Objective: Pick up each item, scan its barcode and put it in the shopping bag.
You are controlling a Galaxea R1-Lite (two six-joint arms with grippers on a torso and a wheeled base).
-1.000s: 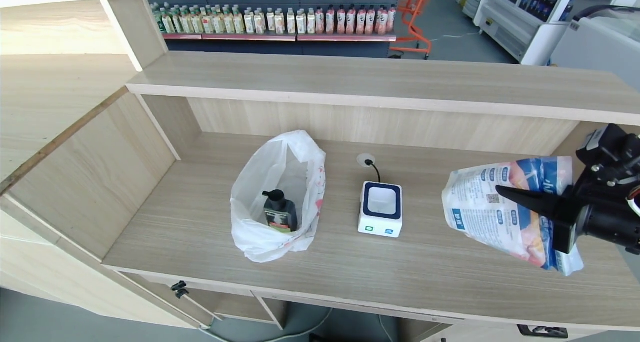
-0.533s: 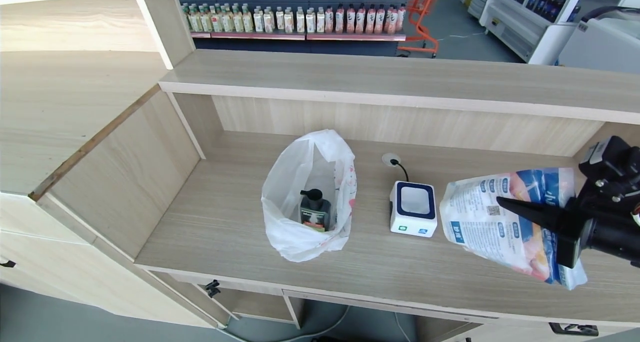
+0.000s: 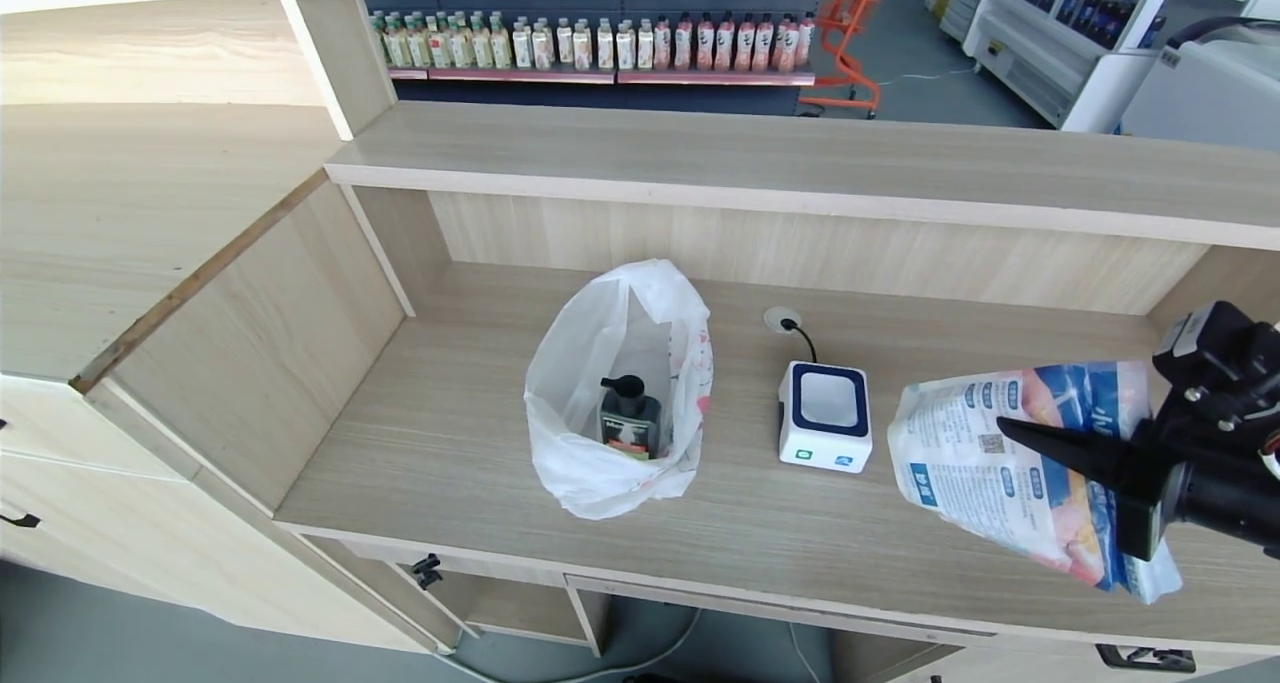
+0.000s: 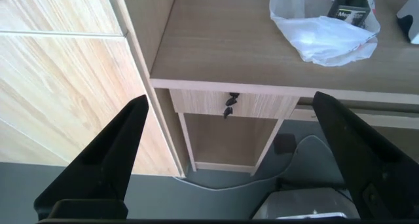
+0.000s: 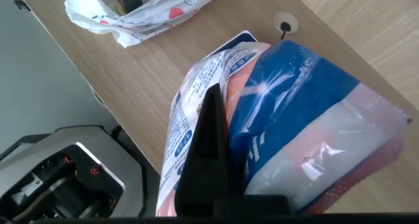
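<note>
One bottle (image 3: pixel 628 420) is being kept in the shopping bag (image 3: pixel 580 473) on the surface (image 3: pixel 440 453), while a blue packet (image 3: pixel 975 488) is being pinched by the right end effector (image 3: pixel 1040 441) near the scanner (image 3: pixel 825 418), seemingly not yet scanned.

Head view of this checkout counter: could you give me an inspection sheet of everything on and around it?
Surface: pale wooden counter under a raised ledge.
Job's things: white shopping bag stands open with a dark pump bottle upright inside; scanner to the bag's right; blue-and-white pack held above the counter, right of the scanner.
Clutter: nothing seen.
Grippers: right gripper shut on the pack; left gripper open, holding nothing, high before the counter's front.
Cables: black cable runs from the scanner into a counter hole.
Surroundings: shelf of bottles, freezers behind.
</note>
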